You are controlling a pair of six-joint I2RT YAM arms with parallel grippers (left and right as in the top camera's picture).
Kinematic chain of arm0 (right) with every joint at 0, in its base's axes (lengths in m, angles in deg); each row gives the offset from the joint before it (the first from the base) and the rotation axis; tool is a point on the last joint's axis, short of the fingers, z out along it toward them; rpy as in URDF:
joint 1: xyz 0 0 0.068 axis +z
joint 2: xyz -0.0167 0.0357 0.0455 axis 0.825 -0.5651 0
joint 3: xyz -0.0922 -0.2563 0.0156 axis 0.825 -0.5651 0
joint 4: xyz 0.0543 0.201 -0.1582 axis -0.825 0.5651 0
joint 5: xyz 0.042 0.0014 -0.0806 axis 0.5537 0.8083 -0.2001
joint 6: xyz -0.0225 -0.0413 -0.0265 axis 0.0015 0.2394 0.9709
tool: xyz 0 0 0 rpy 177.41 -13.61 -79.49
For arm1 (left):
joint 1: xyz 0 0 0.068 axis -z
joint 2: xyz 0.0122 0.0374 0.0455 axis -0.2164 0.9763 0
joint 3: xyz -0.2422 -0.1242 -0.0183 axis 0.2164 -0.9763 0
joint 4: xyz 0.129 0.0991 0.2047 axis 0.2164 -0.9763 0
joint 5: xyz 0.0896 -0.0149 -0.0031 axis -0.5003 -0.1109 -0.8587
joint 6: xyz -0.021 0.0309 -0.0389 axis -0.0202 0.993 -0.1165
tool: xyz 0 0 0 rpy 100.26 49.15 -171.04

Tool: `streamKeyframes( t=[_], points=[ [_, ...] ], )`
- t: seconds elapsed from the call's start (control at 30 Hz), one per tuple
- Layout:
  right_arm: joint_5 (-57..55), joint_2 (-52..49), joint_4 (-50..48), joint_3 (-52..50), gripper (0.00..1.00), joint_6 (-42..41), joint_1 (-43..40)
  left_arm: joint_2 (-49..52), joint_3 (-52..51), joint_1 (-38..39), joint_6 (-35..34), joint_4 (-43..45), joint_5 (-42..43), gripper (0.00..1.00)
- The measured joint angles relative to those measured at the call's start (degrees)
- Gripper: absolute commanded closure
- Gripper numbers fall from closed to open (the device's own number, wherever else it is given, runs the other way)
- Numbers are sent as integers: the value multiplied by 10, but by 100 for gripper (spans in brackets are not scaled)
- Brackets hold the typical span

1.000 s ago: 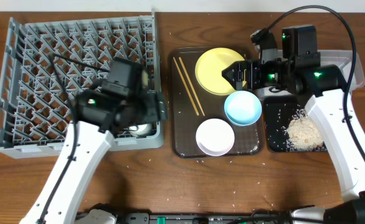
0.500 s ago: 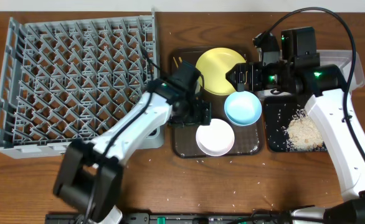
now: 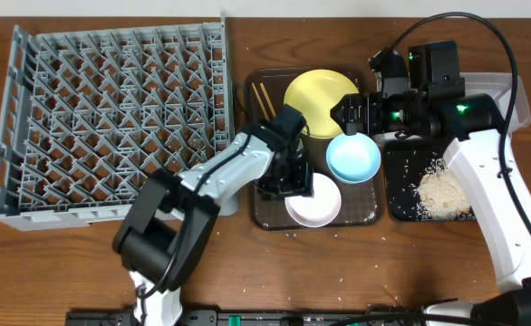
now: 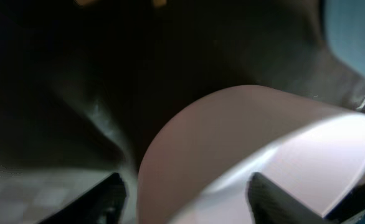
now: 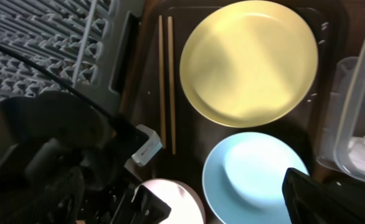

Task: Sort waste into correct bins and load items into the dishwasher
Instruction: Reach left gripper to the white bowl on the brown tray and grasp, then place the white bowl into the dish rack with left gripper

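On the brown serving tray (image 3: 264,214) lie the yellow plate (image 3: 318,101), the chopsticks (image 3: 265,98), the light blue bowl (image 3: 353,156) and the white bowl (image 3: 317,203). My left gripper (image 3: 288,184) is down at the white bowl's left edge. In the left wrist view the white bowl (image 4: 245,149) has its rim between the fingers of my left gripper (image 4: 185,193), with gaps on both sides. My right gripper (image 5: 241,205) hangs open over the light blue bowl (image 5: 257,174). Beige crumbs (image 3: 443,192) lie in the black tray (image 3: 400,172).
The grey dish rack (image 3: 111,109) fills the table's left side. A clear tub (image 3: 519,101) stands behind the black tray at the far right. Stray crumbs dot the wood near the front edge. My left arm crosses the rack's front right corner.
My left arm swung right from the rack's front corner to the brown tray and came down on the white bowl, its jaws narrowing. My right arm has stayed put.
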Motion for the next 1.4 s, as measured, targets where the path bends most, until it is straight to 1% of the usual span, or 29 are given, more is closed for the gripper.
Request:
streamKeyframes(
  t=[0.03,0.1,0.13,0.2,0.23,0.27,0.3,0.37,0.47,0.6,0.7,0.87,1.1,1.27,1.4],
  points=[
    [-3,0,-2,0,1,0,0,4,-1,0,-1,2,5,52],
    [-9,0,-16,0,1,-3,-2,9,-2,0,0,5,16,68],
    [-10,0,-32,0,1,-12,-10,9,-2,0,2,5,21,79],
    [-12,1,-50,0,1,-28,-29,9,-2,0,0,5,26,86],
    [-11,4,-63,0,1,-38,-46,9,-2,0,1,6,28,88],
    [-10,6,-68,0,1,-43,-56,9,-2,0,-1,8,28,89],
    [-9,14,-81,0,1,-58,-85,9,-3,0,-1,9,29,89],
    [-4,44,-98,0,1,-89,-147,10,-3,0,-2,10,30,92],
    [-1,96,-105,0,1,-127,-226,16,-3,0,-11,10,32,93],
    [2,150,-107,0,1,-157,-303,24,-3,-1,-17,11,35,93],
    [3,156,-106,0,1,-167,-348,24,-3,-2,-16,11,37,92],
    [0,154,-105,0,1,-173,-377,9,-5,-10,-12,9,37,93],
    [0,154,-102,0,1,-174,-377,-111,-7,-37,6,6,37,93],
    [0,154,-54,0,1,-177,-377,-113,-7,-50,16,0,37,93],
    [0,154,-9,0,1,-179,-377,-115,-7,-93,21,-1,17,93]
  ],
)
